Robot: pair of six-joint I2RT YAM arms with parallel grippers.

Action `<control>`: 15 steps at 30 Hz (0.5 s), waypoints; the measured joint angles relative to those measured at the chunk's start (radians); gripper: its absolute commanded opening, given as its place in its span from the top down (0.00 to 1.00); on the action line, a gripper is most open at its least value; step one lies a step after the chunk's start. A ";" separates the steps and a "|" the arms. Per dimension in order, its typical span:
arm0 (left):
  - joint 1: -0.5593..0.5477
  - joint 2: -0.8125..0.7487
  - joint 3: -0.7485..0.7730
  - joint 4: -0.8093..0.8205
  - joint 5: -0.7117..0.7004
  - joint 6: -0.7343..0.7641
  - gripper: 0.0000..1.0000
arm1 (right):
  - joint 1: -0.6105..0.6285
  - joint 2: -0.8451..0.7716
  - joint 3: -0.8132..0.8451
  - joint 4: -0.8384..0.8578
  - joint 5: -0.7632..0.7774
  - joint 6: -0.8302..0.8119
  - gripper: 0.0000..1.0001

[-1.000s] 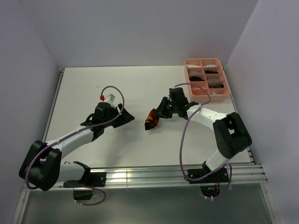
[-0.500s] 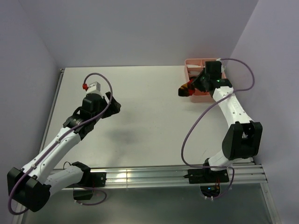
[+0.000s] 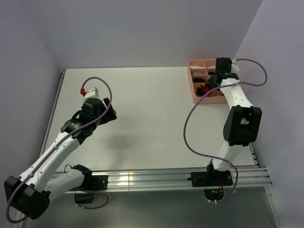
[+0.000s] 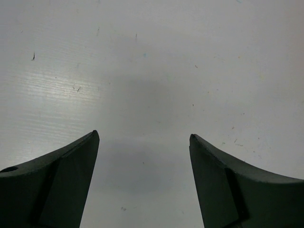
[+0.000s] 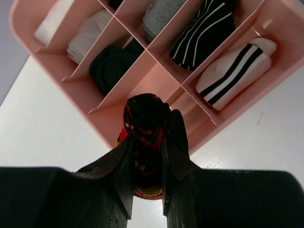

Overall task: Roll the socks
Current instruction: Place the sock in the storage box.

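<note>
left claw (image 4: 143, 137): jaws wide apart, nothing between them. it hangs over bare bench (image 3: 152, 118) toward the left edge, about midway between the near and far edges. the wrist view shows only the bench surface and the claw's shadow under the fingers.

right claw (image 5: 146, 142): clamped on the rolled argyle sock (image 5: 142, 116), black with red and yellow diamonds. the fingers pinch the roll from both sides and its rounded end sticks out past the tips.

the right arm is stretched out to the pink tray (image 5: 280, 33) in the far right corner of the bench. the argyle sock is held at the tray's near wall, in line with an empty compartment. can't tell whether it touches the tray or hangs just above it.

in the tray:
- white sock (image 5: 235, 73) with black stripes, rolled, in the compartment beside the empty one
- black sock with thin white stripes (image 5: 204, 31), one compartment further along the same row
- plain black roll (image 5: 114, 64), behind the empty compartment
- grey roll (image 5: 164, 16) and pale roll (image 5: 88, 40) in other compartments

the two arms are well apart, with no socks on the open bench between them.
</note>
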 measured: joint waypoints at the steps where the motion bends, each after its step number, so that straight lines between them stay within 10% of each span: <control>1: 0.000 0.000 0.000 -0.003 -0.004 0.000 0.18 | 0.000 0.016 0.000 0.008 0.001 0.000 1.00; 15: 0.000 0.007 0.000 -0.017 -0.024 0.008 0.18 | 0.000 0.098 -0.113 0.192 -0.071 0.103 1.00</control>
